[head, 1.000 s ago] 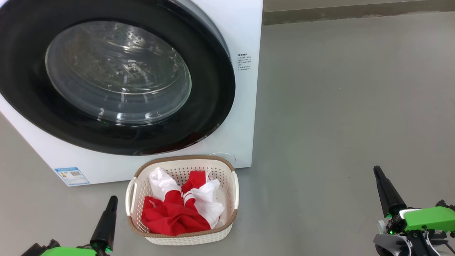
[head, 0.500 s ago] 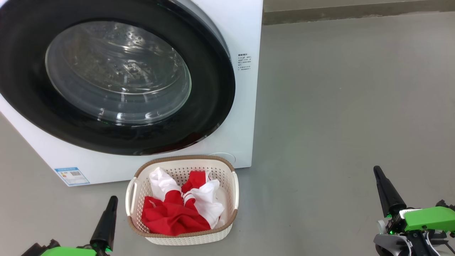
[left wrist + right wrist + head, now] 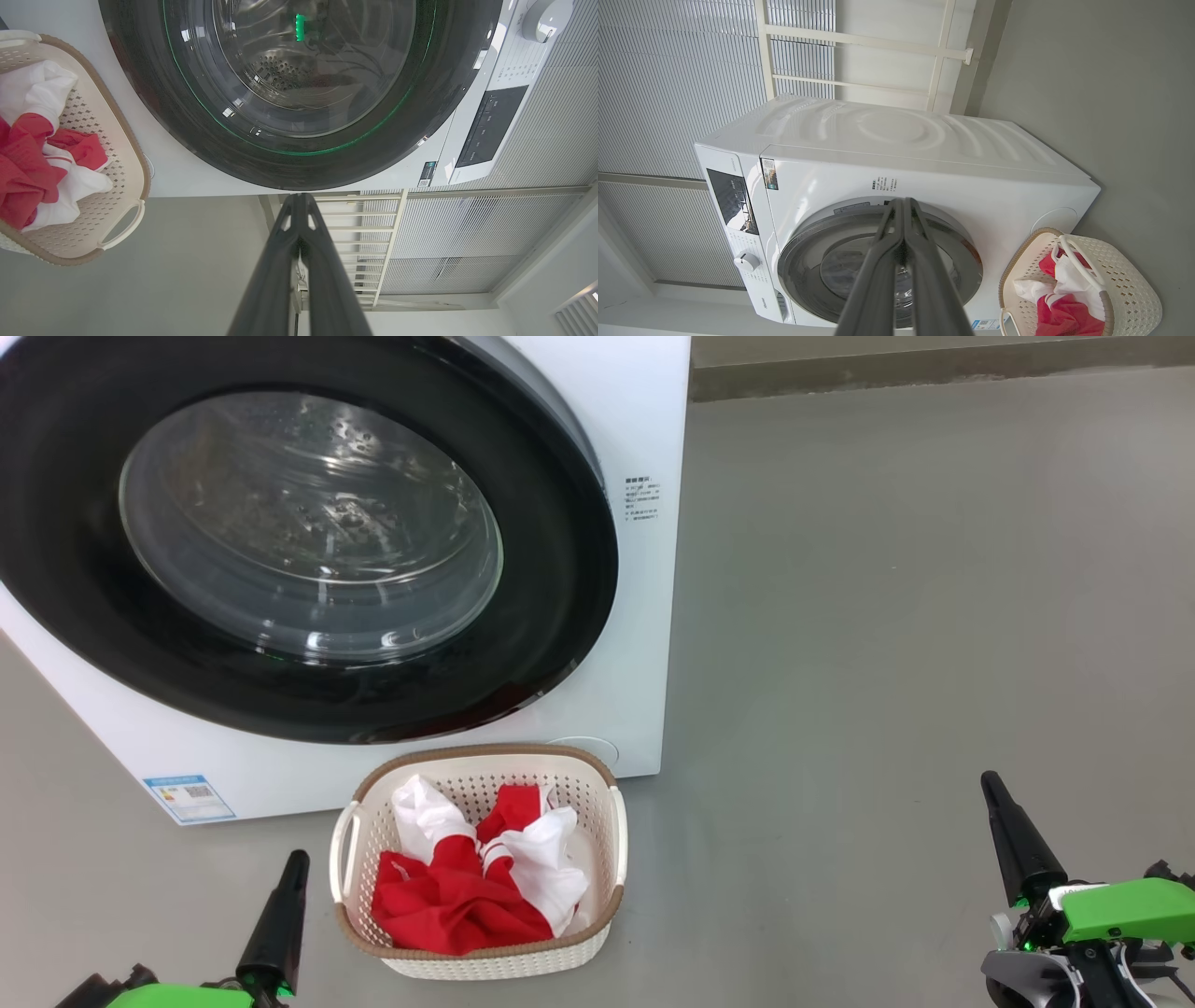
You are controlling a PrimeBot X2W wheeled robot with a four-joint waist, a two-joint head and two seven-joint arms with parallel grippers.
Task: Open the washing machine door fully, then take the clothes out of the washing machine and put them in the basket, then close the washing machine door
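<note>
Red clothes (image 3: 448, 905) in basket (image 3: 495, 959), below closed door (image 3: 560, 579)

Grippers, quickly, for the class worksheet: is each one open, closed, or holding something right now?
Left gripper: closed, holding nothing.
Right gripper: closed, holding nothing.

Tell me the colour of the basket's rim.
The basket rim is brown; the head view shows it best.

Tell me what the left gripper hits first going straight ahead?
The left gripper would probably hit the big white washing machine, just below its round black-rimmed glass door; depth is unclear.
</note>
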